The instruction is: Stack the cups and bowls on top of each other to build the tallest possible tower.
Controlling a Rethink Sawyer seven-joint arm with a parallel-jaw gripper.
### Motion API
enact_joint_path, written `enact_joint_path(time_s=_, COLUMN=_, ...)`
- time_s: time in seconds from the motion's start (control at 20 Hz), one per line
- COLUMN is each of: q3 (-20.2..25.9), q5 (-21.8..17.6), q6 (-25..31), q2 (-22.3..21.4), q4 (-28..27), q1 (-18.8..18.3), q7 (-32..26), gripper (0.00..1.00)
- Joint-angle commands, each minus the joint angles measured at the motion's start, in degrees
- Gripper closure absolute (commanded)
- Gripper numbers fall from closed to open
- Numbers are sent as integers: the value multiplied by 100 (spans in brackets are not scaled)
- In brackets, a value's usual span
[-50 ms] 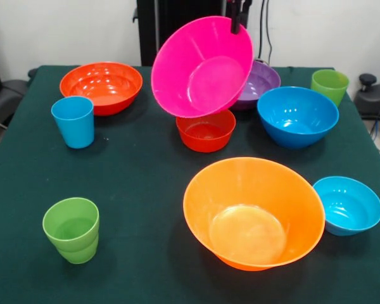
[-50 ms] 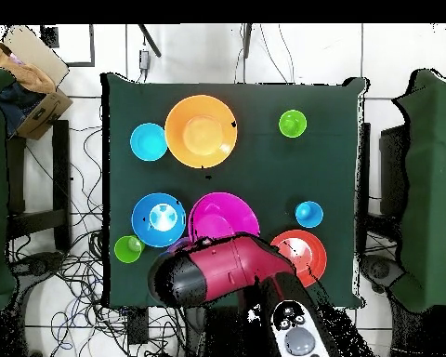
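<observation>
My gripper [image 1: 235, 25] is shut on the upper rim of the large pink bowl [image 1: 202, 66], which hangs steeply tilted with its opening facing the camera. The bowl's lower edge sits just over the small red-orange bowl [image 1: 206, 131]; I cannot tell whether they touch. Behind the pink bowl is the purple bowl [image 1: 264, 81], partly hidden. Standing alone on the cloth are the blue bowl [image 1: 297, 117], the large orange bowl [image 1: 253, 212], the small blue bowl [image 1: 348, 206] and the medium red-orange bowl [image 1: 101, 85]. In the overhead view the arm [image 2: 222, 271] covers the gripper and part of the pink bowl [image 2: 224, 216].
A sky blue cup [image 1: 73, 121] stands at the left, one green cup [image 1: 71, 229] near the front left and another green cup [image 1: 330, 85] at the far right. The dark green table cloth [image 1: 145, 183] ends close behind the orange bowl's side in the overhead view.
</observation>
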Motion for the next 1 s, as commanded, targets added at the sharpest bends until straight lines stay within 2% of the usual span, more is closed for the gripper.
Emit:
enact_joint_path(time_s=0.05, q3=229, q5=-218, q6=-210, q2=159, q4=353, q1=224, q7=238, gripper=100)
enact_joint_path(time_s=0.4, q3=0, q5=-484, q6=-540, q2=355, q4=302, q1=404, q7=403, gripper=100)
enact_joint_path(time_s=0.75, q3=-556, q5=-1226, q6=-1502, q2=1002, q4=32, q1=660, q7=707, gripper=100)
enact_joint_path(time_s=1.0, q3=-667, q5=-1443, q6=-1729, q2=1140, q4=-75, q1=655, q7=572, gripper=100)
